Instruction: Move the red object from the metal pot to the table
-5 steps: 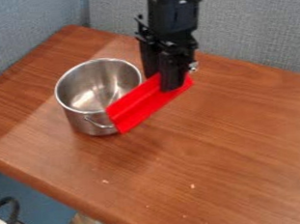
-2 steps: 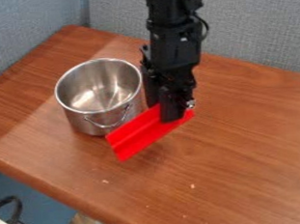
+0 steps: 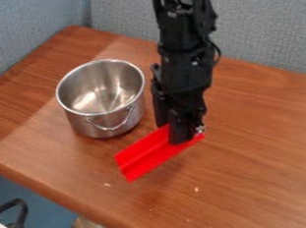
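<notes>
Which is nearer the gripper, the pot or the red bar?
The red bar: it's in the gripper; the pot stands apart.

Moving down and away from the metal pot point(image 3: 102, 98), the red object point(image 3: 159, 153) is now hanging beside the pot's near right side, its left end no longer overlapping the pot's wall as it was a second ago. The black robot arm point(image 3: 184, 45) is following, reaching lower and standing farther to the right of the pot, exposing more of the pot's right side.
</notes>
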`<move>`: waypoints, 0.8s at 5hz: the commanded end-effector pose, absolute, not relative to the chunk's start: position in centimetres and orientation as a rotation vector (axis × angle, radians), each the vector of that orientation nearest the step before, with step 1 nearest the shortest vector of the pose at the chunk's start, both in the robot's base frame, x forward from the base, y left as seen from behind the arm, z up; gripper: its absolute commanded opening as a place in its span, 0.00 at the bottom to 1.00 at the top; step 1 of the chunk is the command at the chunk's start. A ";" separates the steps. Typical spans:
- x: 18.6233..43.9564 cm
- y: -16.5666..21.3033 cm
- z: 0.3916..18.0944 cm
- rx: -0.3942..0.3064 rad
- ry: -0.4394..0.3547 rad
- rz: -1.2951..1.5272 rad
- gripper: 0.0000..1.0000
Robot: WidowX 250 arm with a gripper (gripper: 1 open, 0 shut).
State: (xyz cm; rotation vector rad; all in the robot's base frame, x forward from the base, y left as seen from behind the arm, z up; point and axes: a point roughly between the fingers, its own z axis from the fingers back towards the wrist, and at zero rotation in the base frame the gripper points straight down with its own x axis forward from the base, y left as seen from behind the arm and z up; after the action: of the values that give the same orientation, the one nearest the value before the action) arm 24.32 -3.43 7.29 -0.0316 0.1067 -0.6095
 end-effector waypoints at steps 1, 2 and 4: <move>24.4 -3.9 7.8 -0.029 0.048 -0.586 0.00; 24.7 -4.1 6.8 -0.020 0.042 -0.630 0.00; 25.8 -3.5 6.8 -0.003 0.027 -0.612 0.00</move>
State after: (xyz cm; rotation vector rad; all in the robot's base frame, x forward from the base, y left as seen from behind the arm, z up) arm 25.07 -3.60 6.01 -0.0105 0.0630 -0.6165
